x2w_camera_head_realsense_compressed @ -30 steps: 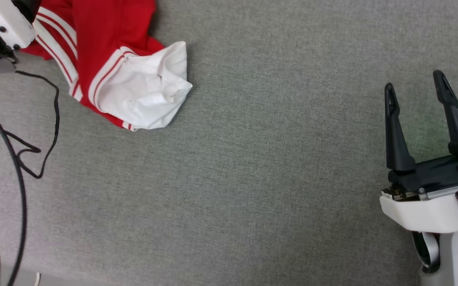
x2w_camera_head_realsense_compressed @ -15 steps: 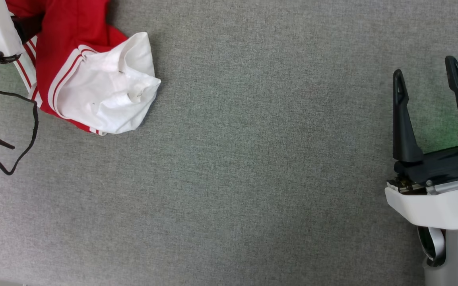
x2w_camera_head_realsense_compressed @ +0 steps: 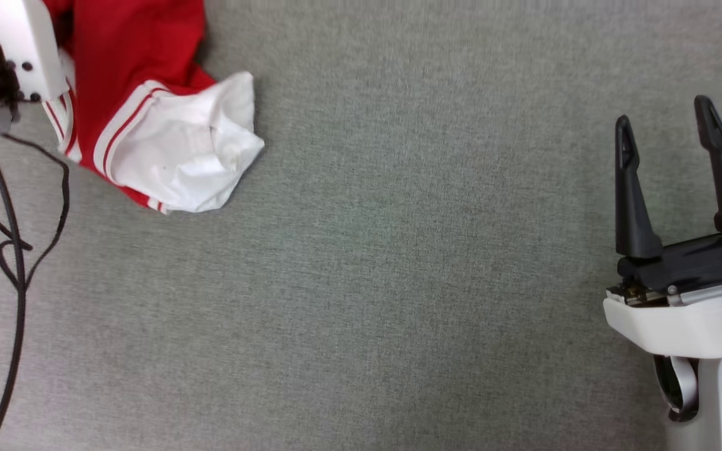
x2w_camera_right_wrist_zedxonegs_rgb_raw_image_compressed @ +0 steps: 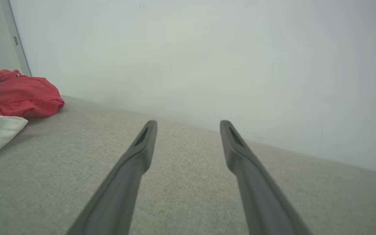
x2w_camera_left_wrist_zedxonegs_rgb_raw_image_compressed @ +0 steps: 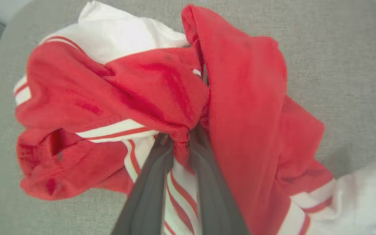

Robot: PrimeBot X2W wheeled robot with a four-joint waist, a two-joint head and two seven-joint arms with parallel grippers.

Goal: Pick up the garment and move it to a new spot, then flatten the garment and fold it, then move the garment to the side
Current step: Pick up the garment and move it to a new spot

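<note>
crumpled red basketball t-shirt (x2w_camera_head_realsense_compressed: 129, 56) lies at the upper left of the head view on the grey desk (x2w_camera_head_realsense_compressed: 398, 282), left tool (x2w_camera_left_wrist_zedxonegs_rgb_raw_image_compressed: 181, 141) pinching a red fold, apparently to lift it; right tool (x2w_camera_head_realsense_compressed: 663, 116) hangs spread, lower right.

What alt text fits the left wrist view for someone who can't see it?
The left gripper pinches a fold of the crumpled red garment between its dark fingers, red-and-white striped trim beneath them. The garment is bunched on a grey fabric surface, one white sleeve at lower right.
</note>
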